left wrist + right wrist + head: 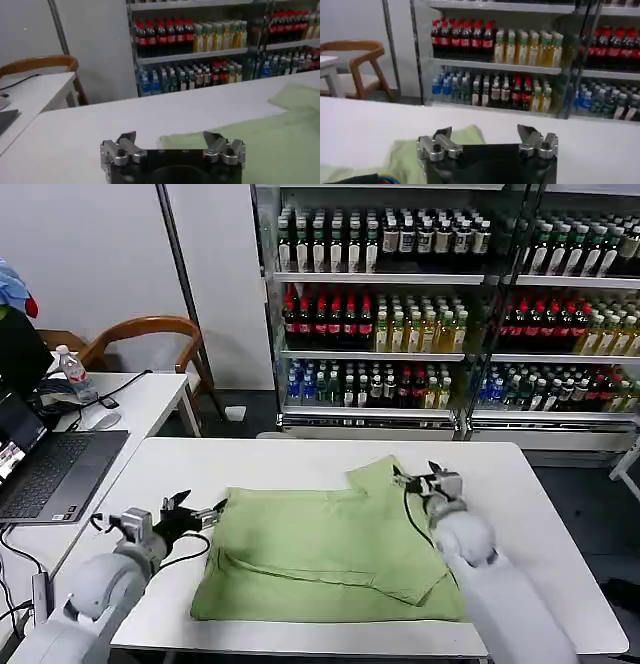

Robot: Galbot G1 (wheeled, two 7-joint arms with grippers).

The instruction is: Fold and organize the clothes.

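The light green soft-fabric polo shirt [330, 554] lies partly folded on the white rectangular table [300, 459], one sleeve sticking out toward the shelving.

Left gripper [197, 514]: jaws apart, nothing between them, sitting at the shirt's left edge just short of the fabric. In the left wrist view the gripper [172, 145] has the green cloth [260, 145] directly ahead of its jaws and off to one side.

Right gripper [418, 479]: jaws apart, empty, poised beside the protruding sleeve at the shirt's far right corner. In the right wrist view the gripper [487, 142] shows green cloth [410, 155] beneath and behind one finger.

Surroundings: glass-fronted shelves of bottled drinks [440, 314] beyond the table; a second white desk [150, 399] to the left carrying a grey open laptop [50, 469] and a clear plastic water bottle [75, 374]; a brown wooden armchair [150, 334] behind it (well clear of both jaws).
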